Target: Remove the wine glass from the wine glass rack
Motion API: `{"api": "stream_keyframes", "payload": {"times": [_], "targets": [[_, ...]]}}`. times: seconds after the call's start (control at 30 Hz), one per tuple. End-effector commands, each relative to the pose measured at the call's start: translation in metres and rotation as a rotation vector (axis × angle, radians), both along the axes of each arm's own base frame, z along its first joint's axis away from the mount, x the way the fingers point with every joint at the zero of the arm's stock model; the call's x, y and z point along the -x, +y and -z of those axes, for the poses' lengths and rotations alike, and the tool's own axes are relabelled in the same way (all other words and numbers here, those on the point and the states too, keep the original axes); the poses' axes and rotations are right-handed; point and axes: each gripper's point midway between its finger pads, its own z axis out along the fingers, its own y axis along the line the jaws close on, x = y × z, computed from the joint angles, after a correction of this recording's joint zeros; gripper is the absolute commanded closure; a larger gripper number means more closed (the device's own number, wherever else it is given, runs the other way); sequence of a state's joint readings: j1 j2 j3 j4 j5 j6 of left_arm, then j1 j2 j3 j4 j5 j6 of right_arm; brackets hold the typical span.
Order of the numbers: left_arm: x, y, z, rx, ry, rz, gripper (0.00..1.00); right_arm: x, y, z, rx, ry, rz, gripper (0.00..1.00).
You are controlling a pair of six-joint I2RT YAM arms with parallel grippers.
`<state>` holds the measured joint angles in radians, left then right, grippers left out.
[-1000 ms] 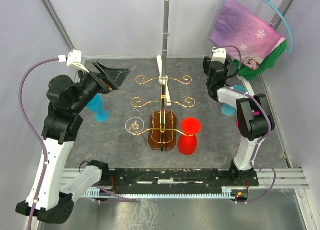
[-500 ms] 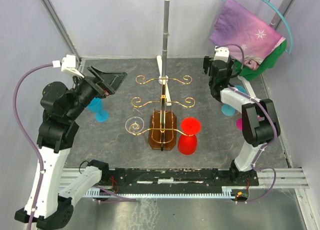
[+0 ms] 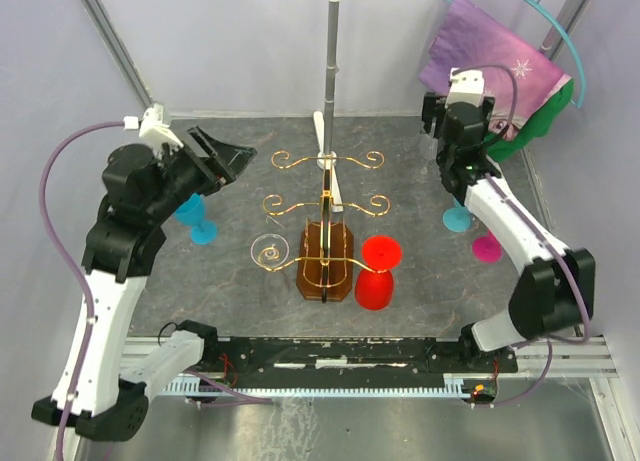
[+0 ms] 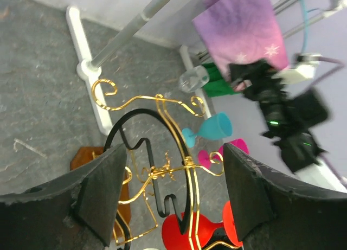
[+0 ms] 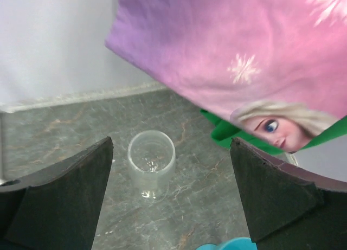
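The gold wire wine glass rack [image 3: 326, 196] stands on its amber base [image 3: 325, 273] mid-table; it also shows in the left wrist view [image 4: 162, 106]. A red wine glass [image 3: 378, 273] hangs from its front right arm, seen low in the left wrist view [image 4: 187, 234]. My left gripper [image 3: 215, 157] is open and empty, above the table left of the rack, with the rack showing between its fingers [image 4: 100, 193]. My right gripper [image 3: 443, 163] is open and empty at the back right, above a clear glass [image 5: 152, 160] standing on the table.
A blue glass [image 3: 198, 221] stands under the left arm. A teal glass [image 3: 458, 218] and a pink glass [image 3: 487, 247] are at the right. A grey upright pole [image 3: 330, 71] stands behind the rack. Purple and green cloth [image 3: 495, 76] hangs back right.
The right arm has stretched out and its wrist has moved up and back to the right. The left arm has shifted a little; its open gripper stays left of the rack.
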<state>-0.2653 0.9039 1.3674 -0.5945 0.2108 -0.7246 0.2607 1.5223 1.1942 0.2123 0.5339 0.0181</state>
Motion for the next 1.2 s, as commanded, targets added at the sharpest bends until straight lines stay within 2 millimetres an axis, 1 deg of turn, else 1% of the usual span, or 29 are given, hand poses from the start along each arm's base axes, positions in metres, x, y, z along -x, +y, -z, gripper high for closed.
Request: {"api": "stream_keyframes", "payload": {"times": [0.0,0.03,0.07,0.1,0.13,0.23,0.27,0.3,0.37,0.4,0.47,0.5,0.57,0.6,0.7,0.8,0.87,1.0,1.07,1.17], "targets": [[-0.005,0.005,0.015,-0.093,0.088,-0.012,0.29,0.052,0.017,-0.094,-0.081,-0.053,-0.098,0.1],[-0.003,0.007,0.022,-0.117,0.126,-0.014,0.35,0.063,0.023,-0.103,-0.124,-0.032,-0.136,0.15],[-0.001,0.008,0.029,-0.137,0.154,-0.012,0.38,0.076,0.028,-0.108,-0.184,0.0,-0.163,0.18],[0.003,0.01,0.036,-0.153,0.183,-0.013,0.42,0.089,0.034,-0.111,-0.255,0.034,-0.189,0.18],[0.006,0.012,0.044,-0.164,0.213,-0.02,0.45,0.102,0.046,-0.113,-0.311,0.076,-0.25,0.19],[0.017,0.017,0.063,-0.182,0.291,-0.027,0.55,0.147,0.093,-0.113,-0.485,0.242,-0.492,0.28],[0.023,0.018,0.069,-0.183,0.322,-0.027,0.59,0.162,0.108,-0.114,-0.535,0.286,-0.576,0.31],[0.027,0.017,0.071,-0.174,0.339,-0.021,0.65,0.177,0.119,-0.114,-0.58,0.325,-0.628,0.33],[0.038,0.013,0.076,-0.155,0.379,0.01,0.71,0.205,0.132,-0.113,-0.645,0.392,-0.703,0.35],[0.045,0.01,0.078,-0.145,0.397,0.031,0.72,0.217,0.134,-0.113,-0.66,0.417,-0.723,0.35],[0.059,0.007,0.083,-0.127,0.432,0.066,0.72,0.235,0.134,-0.111,-0.681,0.444,-0.728,0.36],[0.067,0.005,0.087,-0.117,0.449,0.088,0.69,0.242,0.133,-0.111,-0.689,0.451,-0.727,0.36],[0.08,0.001,0.098,-0.104,0.479,0.128,0.59,0.252,0.13,-0.107,-0.703,0.461,-0.715,0.36],[0.085,-0.001,0.103,-0.098,0.491,0.148,0.57,0.256,0.128,-0.106,-0.707,0.462,-0.712,0.36],[0.098,-0.006,0.121,-0.085,0.536,0.195,0.56,0.26,0.128,-0.101,-0.721,0.475,-0.703,0.36],[0.104,-0.007,0.13,-0.085,0.548,0.217,0.55,0.261,0.127,-0.101,-0.723,0.473,-0.697,0.36],[0.106,-0.01,0.131,-0.081,0.541,0.239,0.55,0.259,0.127,-0.103,-0.718,0.467,-0.696,0.36],[0.104,-0.017,0.12,-0.04,0.498,0.276,0.54,0.255,0.127,-0.101,-0.713,0.473,-0.687,0.36],[0.105,-0.02,0.121,-0.03,0.498,0.293,0.54,0.252,0.127,-0.101,-0.712,0.473,-0.683,0.36],[0.106,-0.027,0.118,0.009,0.482,0.327,0.56,0.249,0.126,-0.1,-0.696,0.474,-0.672,0.36]]}}
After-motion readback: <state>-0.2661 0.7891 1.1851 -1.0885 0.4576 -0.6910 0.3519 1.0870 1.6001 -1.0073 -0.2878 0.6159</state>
